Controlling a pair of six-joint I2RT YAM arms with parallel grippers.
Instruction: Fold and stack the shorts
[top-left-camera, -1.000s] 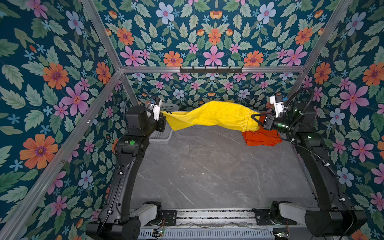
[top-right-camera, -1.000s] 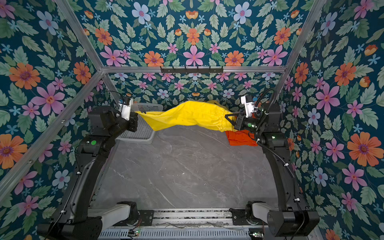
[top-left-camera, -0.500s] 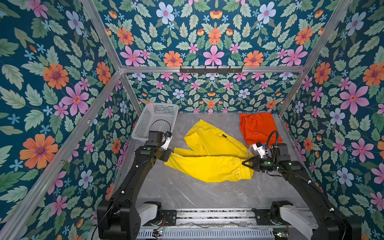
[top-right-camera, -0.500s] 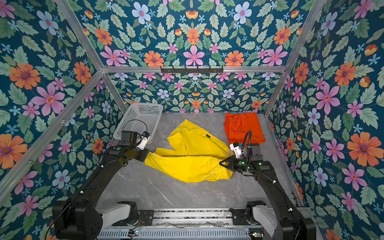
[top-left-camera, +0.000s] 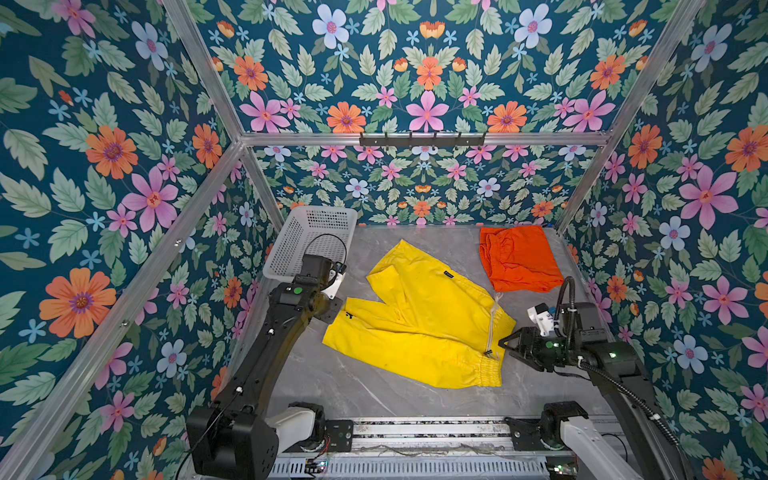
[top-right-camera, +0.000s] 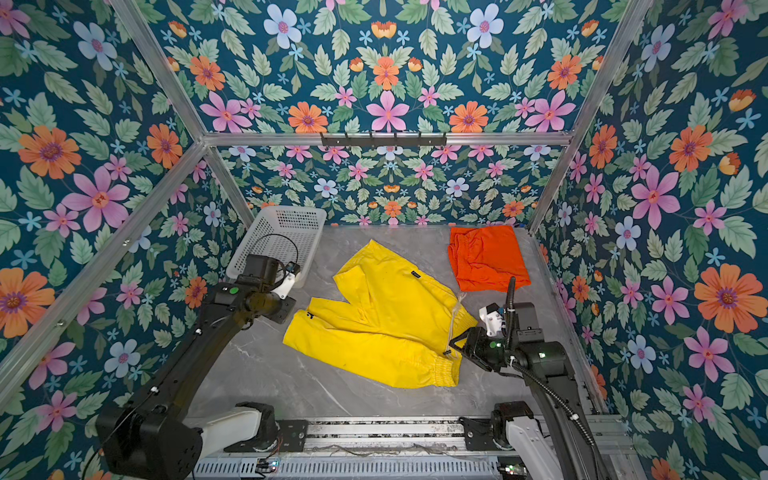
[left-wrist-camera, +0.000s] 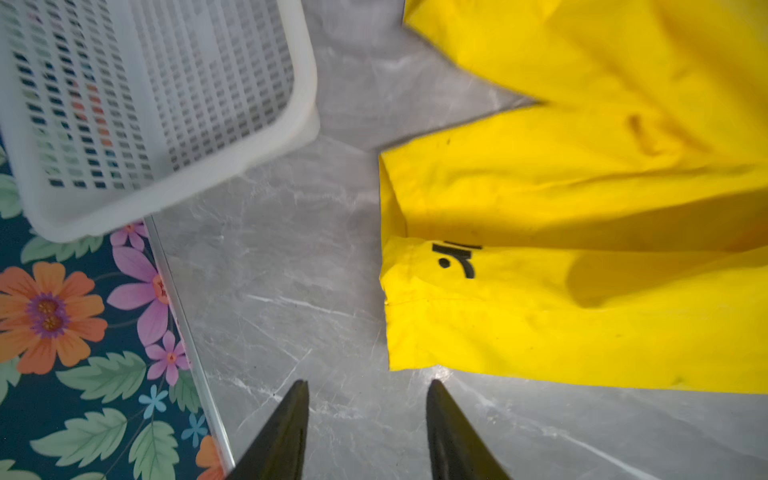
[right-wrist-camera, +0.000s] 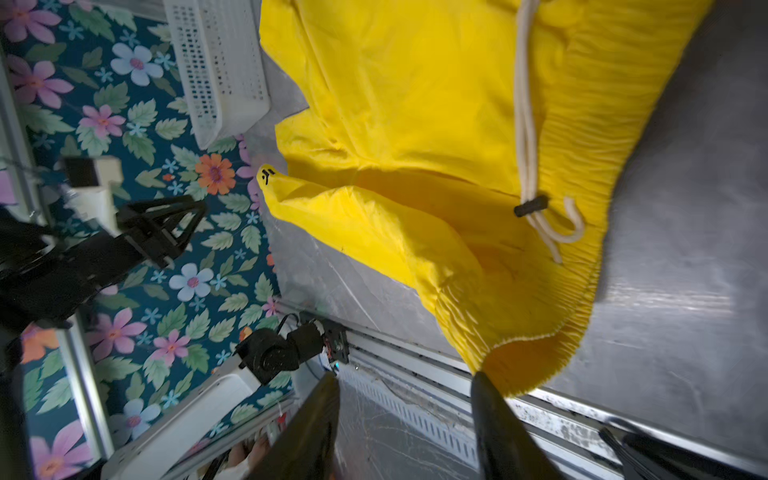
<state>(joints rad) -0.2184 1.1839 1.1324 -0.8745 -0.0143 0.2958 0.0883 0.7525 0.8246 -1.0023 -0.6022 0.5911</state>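
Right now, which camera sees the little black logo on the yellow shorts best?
The left wrist view: the logo on the yellow shorts is big and close there. In both top views it is a tiny dark speck; the right wrist view shows it small and far.

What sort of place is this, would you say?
Probably a robot test cell: floral wall panels on an aluminium frame, a marbled tabletop, left arm and right arm on a rail.

A robotics lab test cell was pictured.
A grey marbled tabletop (top-left-camera: 332, 386) was enclosed by floral-printed panels (top-left-camera: 424, 83) set in aluminium framing (top-left-camera: 291, 138); a left arm (top-left-camera: 270, 353) and a right arm (top-left-camera: 623, 374) were mounted on a metal rail (top-left-camera: 428, 432) along its near edge.
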